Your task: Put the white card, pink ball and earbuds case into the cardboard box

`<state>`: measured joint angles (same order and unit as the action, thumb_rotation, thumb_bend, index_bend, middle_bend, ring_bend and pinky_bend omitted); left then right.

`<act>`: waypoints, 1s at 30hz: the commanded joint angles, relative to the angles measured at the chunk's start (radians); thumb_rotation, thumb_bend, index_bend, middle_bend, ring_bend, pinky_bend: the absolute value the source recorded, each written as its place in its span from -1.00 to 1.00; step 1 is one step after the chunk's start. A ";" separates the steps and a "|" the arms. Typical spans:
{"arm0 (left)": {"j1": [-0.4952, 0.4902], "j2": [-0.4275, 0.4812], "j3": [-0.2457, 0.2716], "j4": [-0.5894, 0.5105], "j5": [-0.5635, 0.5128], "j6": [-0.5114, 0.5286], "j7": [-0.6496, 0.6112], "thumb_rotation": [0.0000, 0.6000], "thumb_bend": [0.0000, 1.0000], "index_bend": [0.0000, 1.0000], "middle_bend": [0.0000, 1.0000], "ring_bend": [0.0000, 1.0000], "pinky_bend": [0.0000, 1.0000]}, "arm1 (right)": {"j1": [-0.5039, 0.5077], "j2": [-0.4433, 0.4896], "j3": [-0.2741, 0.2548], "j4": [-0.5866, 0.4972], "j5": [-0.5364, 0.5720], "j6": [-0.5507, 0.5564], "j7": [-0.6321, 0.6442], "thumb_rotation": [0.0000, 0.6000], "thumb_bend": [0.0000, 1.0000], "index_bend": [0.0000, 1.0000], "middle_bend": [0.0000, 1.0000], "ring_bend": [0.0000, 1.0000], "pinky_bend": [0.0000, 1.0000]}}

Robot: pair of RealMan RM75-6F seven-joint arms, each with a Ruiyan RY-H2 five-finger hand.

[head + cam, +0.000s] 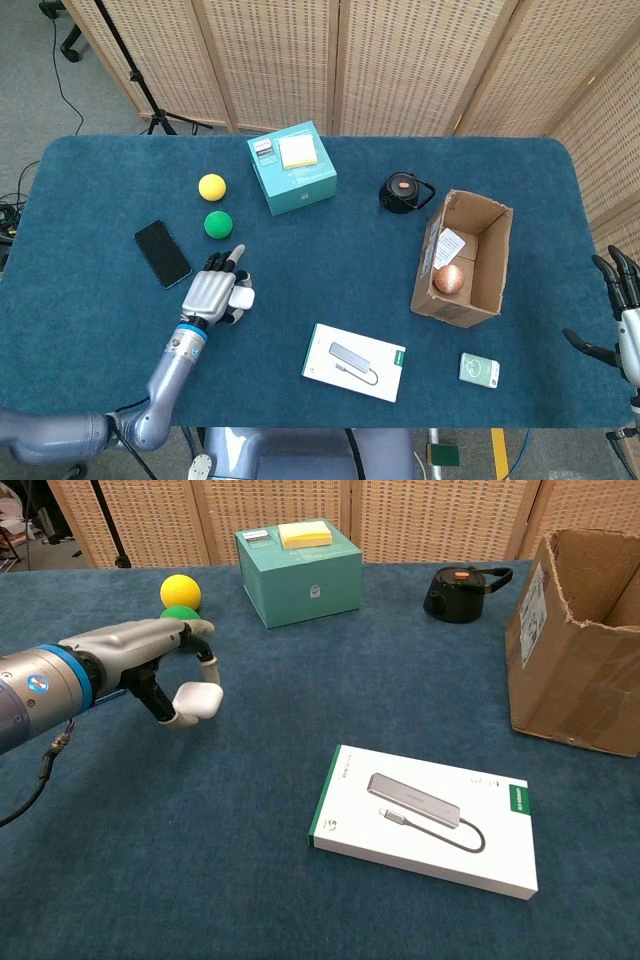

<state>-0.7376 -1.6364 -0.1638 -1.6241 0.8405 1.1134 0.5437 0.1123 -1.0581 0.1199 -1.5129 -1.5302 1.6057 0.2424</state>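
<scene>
My left hand point(213, 292) point(150, 665) pinches the white earbuds case point(243, 297) point(198, 699) between thumb and fingers and holds it a little above the blue tabletop, near the front left. The cardboard box point(497, 262) point(570, 660) stands open at the right. Inside it, the head view shows the pink ball point(447, 279) and a white card point(450, 242) against the inner wall. My right hand point(622, 300) hangs off the table's right edge with fingers spread, holding nothing.
A black phone point(162, 252), a green ball point(217, 224) and a yellow ball point(211, 186) lie close behind the left hand. A teal box point(292, 167), a black round device point(404, 192), a white adapter package point(354, 362) and a small green item point(479, 369) lie on the table.
</scene>
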 commanded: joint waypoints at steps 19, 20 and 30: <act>-0.210 -0.053 0.109 0.138 0.781 -0.190 -0.185 1.00 -0.26 0.37 -1.00 -1.00 -1.00 | 0.003 -0.012 0.009 0.001 0.006 -0.021 -0.029 1.00 -1.00 -1.00 -1.00 -1.00 -0.81; -0.225 -0.070 0.113 0.165 0.807 -0.193 -0.189 1.00 -0.26 0.37 -1.00 -1.00 -1.00 | 0.003 -0.012 0.011 0.002 0.010 -0.022 -0.027 1.00 -1.00 -1.00 -1.00 -1.00 -0.81; -0.285 -0.179 0.136 0.328 0.913 -0.174 -0.257 1.00 -0.34 0.38 -1.00 -1.00 -1.00 | 0.002 -0.009 0.020 0.006 0.026 -0.030 -0.019 1.00 -1.00 -1.00 -1.00 -1.00 -0.81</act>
<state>-1.0083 -1.7885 -0.0358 -1.3253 1.7373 0.9325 0.3085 0.1144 -1.0676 0.1390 -1.5072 -1.5055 1.5756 0.2228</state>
